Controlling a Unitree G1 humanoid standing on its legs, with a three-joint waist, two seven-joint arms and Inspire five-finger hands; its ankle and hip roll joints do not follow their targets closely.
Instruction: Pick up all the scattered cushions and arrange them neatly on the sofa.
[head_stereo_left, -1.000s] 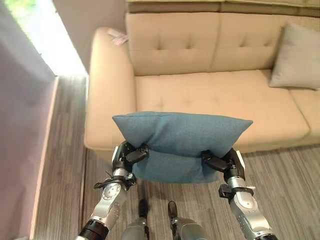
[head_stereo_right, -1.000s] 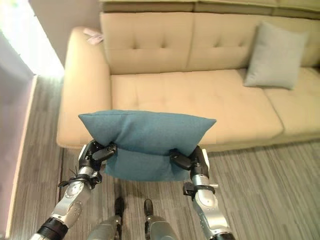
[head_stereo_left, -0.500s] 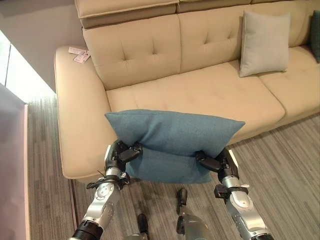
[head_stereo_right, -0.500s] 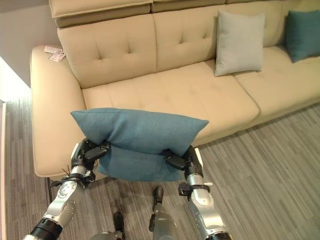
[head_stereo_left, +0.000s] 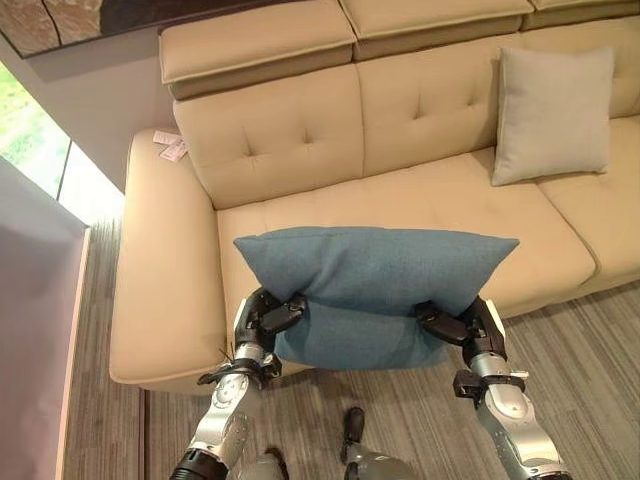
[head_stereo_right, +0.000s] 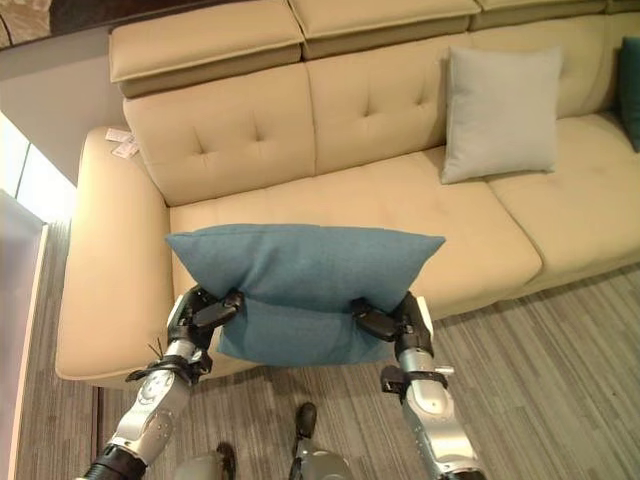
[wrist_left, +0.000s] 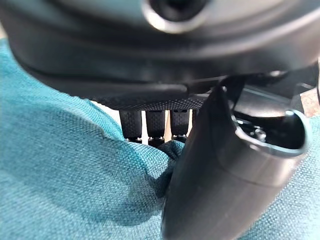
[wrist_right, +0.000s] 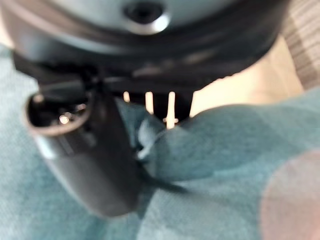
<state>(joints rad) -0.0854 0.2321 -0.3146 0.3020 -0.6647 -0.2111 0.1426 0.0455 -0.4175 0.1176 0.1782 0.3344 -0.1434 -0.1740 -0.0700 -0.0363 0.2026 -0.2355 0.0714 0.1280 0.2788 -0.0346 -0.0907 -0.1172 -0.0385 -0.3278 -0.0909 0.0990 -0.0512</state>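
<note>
The teal cushion (head_stereo_left: 375, 290) hangs in the lower middle of the frame, over the front edge of the beige sofa (head_stereo_left: 420, 205). The left hand (head_stereo_left: 262, 318) and right hand (head_stereo_left: 462, 326) each pinch a lower side of it, thumb and fingers curled into the fabric. To do this step well, both hands should probably rise evenly, carry the cushion level over the empty left seat, and let go together against the backrest, well apart from the grey cushion (head_stereo_left: 552, 113) at upper right. Compared with half a second ago, the whole picture has shifted: the sofa sits more squarely ahead, while the grip looks unchanged.
</note>
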